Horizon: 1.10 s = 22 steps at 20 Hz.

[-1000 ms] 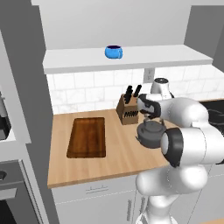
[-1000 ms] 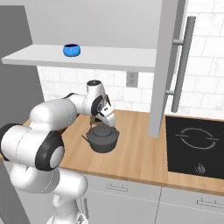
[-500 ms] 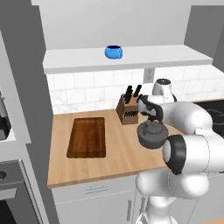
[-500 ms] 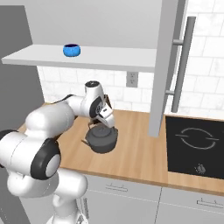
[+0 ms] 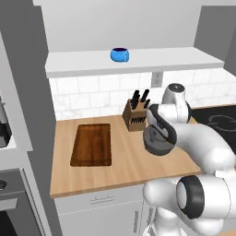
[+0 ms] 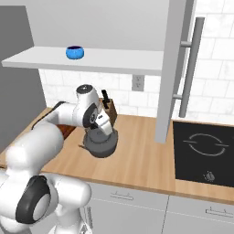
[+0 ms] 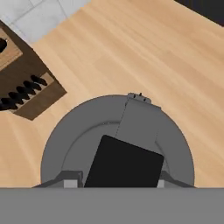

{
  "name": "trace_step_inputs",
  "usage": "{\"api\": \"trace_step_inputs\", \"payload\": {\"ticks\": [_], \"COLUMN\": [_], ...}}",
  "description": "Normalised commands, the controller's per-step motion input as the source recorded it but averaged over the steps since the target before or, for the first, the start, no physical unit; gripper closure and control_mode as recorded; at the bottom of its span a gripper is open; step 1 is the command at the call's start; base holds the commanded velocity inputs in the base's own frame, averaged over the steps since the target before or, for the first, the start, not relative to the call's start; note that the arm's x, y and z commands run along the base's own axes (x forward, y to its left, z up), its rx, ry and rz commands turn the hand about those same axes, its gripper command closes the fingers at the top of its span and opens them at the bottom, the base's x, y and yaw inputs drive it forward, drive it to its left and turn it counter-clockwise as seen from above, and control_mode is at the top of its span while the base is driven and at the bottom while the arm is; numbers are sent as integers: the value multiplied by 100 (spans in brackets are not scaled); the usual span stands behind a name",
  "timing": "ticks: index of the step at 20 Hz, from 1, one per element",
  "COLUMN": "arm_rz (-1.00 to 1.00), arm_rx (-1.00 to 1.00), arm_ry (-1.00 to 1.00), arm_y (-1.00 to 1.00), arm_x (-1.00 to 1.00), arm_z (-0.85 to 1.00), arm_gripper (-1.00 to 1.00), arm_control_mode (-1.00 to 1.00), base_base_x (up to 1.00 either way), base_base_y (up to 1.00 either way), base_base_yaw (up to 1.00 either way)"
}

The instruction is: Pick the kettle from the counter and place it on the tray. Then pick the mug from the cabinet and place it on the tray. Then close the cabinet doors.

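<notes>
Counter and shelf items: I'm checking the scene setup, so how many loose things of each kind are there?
Kettle: 1
Tray: 1
Mug: 1
Knife block: 1
Total: 4

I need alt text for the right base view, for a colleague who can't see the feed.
The white arm reaches from lower left with its gripper holding the dark grey kettle just above the wooden counter. A knife block stands behind, a blue mug sits on the shelf above, and a black cooktop lies to the right.
</notes>
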Motion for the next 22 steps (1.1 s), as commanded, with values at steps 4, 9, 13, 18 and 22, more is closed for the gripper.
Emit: {"api": "trace_step_inputs", "payload": {"ticks": [4,9,13,18,22], "arm_rz": [-5,-6,-3,-1,0], "arm_rx": [0,1,6,8,2], "arm_ry": [-27,-9,0,2,-2], "arm_y": [43,52,60,64,72], "arm_x": [-39,-41,-28,-13,-2], "arm_z": [47,44,32,37,21], "arm_gripper": [100,100,100,100,100], "arm_control_mode": [-100,-100,-100,-100,-100], "base_base_x": [0,0,0,0,0], "base_base_y": [0,0,0,0,0], "base_base_yaw": [0,0,0,0,0]}}
